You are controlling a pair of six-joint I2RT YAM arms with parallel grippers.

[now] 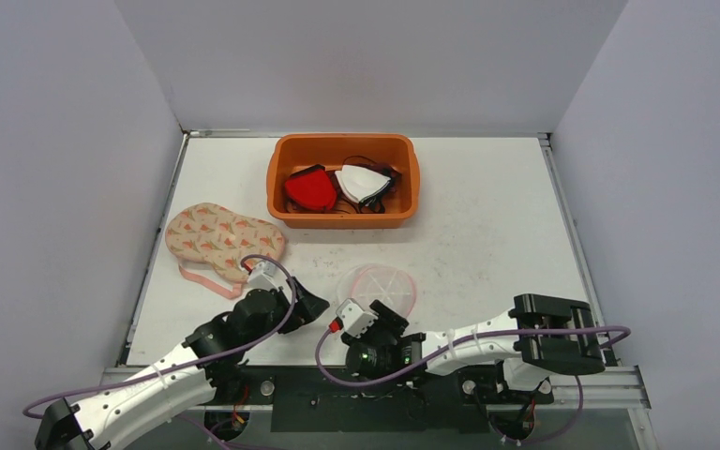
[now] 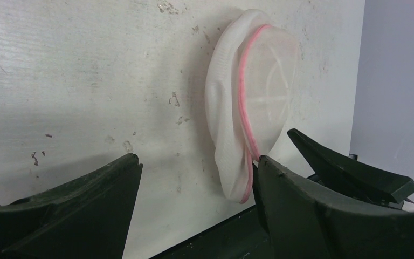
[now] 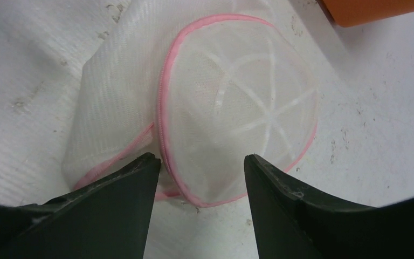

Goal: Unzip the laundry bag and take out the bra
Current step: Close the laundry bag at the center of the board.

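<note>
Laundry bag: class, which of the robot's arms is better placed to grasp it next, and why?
Right, most likely. The right fingers stand open with the laundry bag centred just beyond their tips. The left fingers, also open, face mostly bare table, with the bag off to one side.

Your left gripper (image 2: pixel 197 162): jaws spread wide, held low. Right gripper (image 3: pixel 199 157): jaws parted too, tilted down and forward. Left arm (image 1: pixel 150 384) reaches in from the near-left corner, angled right. Right arm (image 1: pixel 487 342) lies folded leftward from its base. The wrists sit near each other at centre.
</note>
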